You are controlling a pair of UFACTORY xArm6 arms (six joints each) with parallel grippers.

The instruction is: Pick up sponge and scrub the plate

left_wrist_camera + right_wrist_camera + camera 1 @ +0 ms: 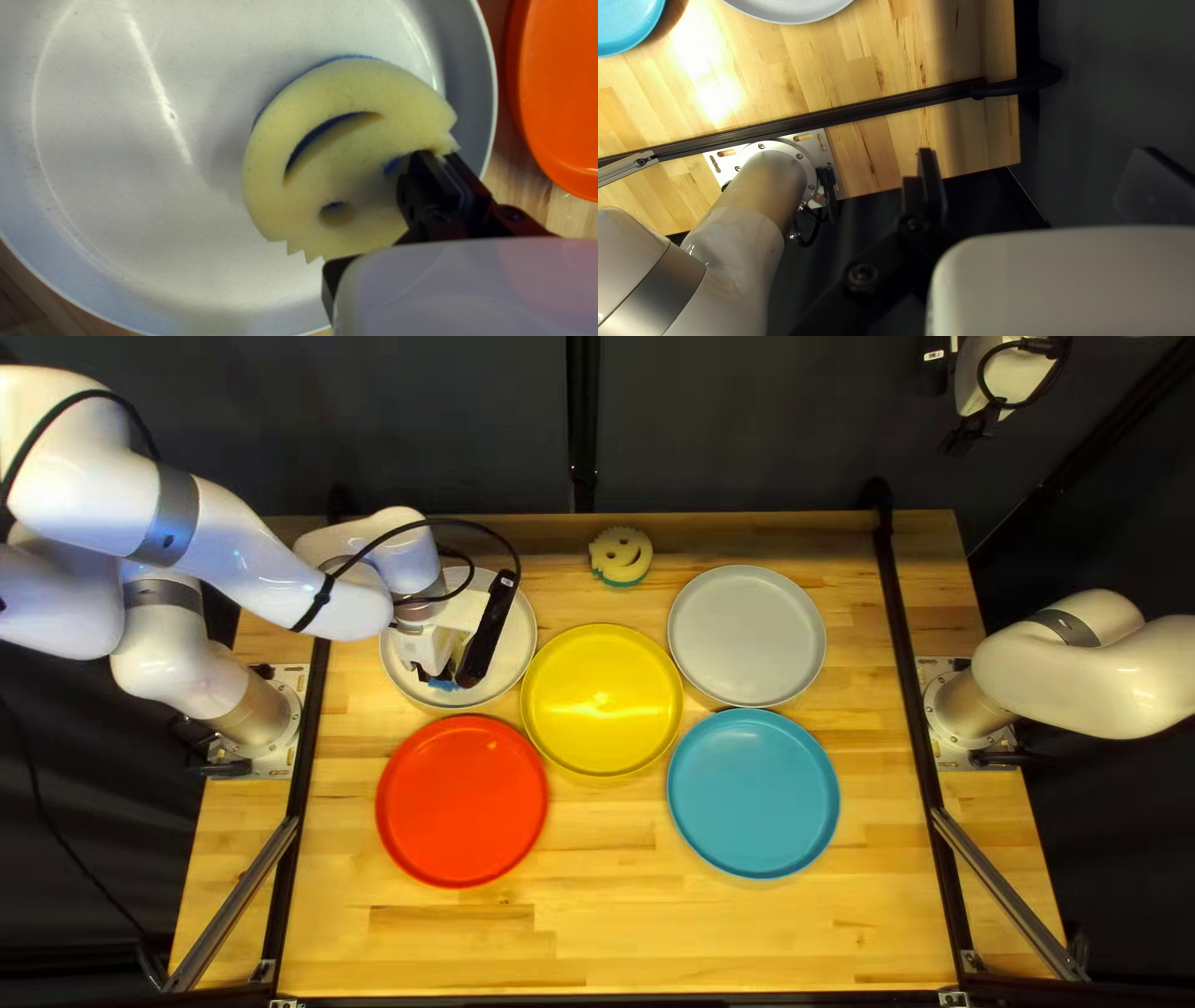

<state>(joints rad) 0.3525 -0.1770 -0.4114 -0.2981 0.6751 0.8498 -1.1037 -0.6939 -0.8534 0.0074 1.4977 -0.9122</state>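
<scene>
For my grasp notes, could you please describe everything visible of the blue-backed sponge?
The sponge is pale yellow, foam-looking and round, with a blue layer beneath, a curved mouth slot, eye holes and a jagged edge. The left hand pinches it by an eye, yellow side up, over the white plate; whether they touch is hidden.

- Legible txt, brands, nos., signs: none.
- Label 1, top L view: sm. white label [507, 580], w/ dark marks, on blk bar [488, 632] at wrist end of L arm [230, 554]. Marks too sm. to read.
- Label 2, same view: sm. white label [934, 356], w/ dark marks, on blk part [932, 378] beside raised wrist end of R arm [1102, 666]. Marks also too sm. to read.
- L & R wrist views: nil legible.
</scene>
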